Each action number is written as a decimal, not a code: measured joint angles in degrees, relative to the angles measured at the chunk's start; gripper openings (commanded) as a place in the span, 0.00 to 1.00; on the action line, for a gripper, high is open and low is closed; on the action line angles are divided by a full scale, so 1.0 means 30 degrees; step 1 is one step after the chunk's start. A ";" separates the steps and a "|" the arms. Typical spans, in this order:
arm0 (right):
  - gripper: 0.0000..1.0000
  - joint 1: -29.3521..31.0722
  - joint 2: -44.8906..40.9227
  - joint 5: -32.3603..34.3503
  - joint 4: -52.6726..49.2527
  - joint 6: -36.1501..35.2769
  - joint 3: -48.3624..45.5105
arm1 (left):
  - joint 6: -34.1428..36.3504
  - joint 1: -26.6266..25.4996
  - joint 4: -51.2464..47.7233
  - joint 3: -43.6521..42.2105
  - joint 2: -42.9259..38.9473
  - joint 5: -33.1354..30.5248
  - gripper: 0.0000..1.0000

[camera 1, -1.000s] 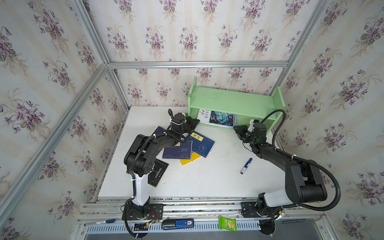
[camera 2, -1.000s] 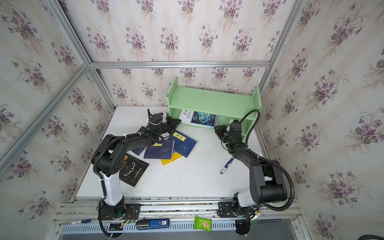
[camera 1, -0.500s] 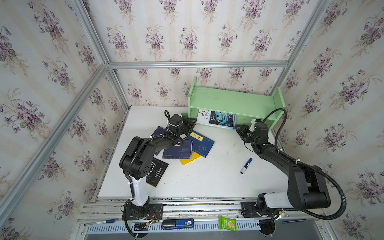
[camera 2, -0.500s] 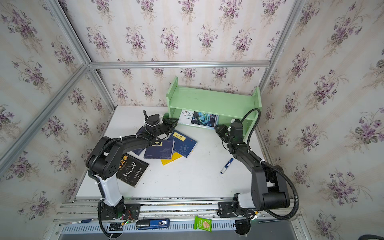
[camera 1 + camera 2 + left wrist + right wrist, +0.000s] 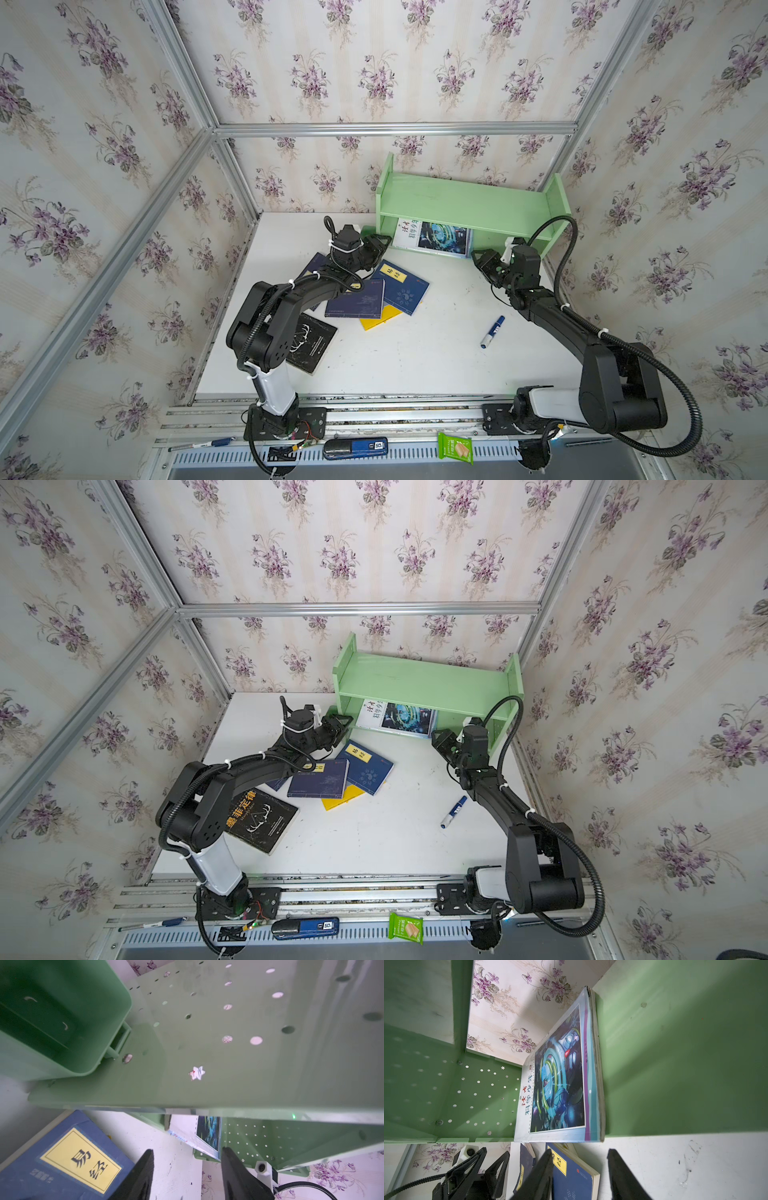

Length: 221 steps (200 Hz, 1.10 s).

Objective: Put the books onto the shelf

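Seemingly just over the shelf's (image 5: 465,203) lower front edge, the magazine (image 5: 440,239); left and right jaws parted, empty, either side.

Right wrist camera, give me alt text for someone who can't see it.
A sci-fi magazine lies flat on the lower board of the green shelf, in front of the open, empty right gripper. Navy books lie on the white table.

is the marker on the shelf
No, the marker lies on the white table, out in front of the shelf.
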 measured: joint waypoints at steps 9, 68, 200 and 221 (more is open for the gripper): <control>0.46 0.0000 0.0095 -0.0058 0.0029 -0.0073 0.0000 | 0.0109 -0.0007 0.0007 0.0007 0.0095 0.0007 0.59; 0.47 0.0000 0.0619 -0.0532 0.0262 -0.0291 0.0270 | 0.0780 -0.0036 0.0146 0.0000 0.0393 0.0233 0.70; 0.83 0.5195 -0.6419 0.0663 -0.5319 -0.2339 -0.3096 | 0.4648 -0.0423 -0.1690 -1.1825 -0.9959 -0.2171 0.99; 0.83 0.7104 -0.6295 0.1960 -0.5566 -0.2171 -0.3432 | 0.4597 -0.0423 -0.2280 -1.3289 -1.0775 -0.2557 0.99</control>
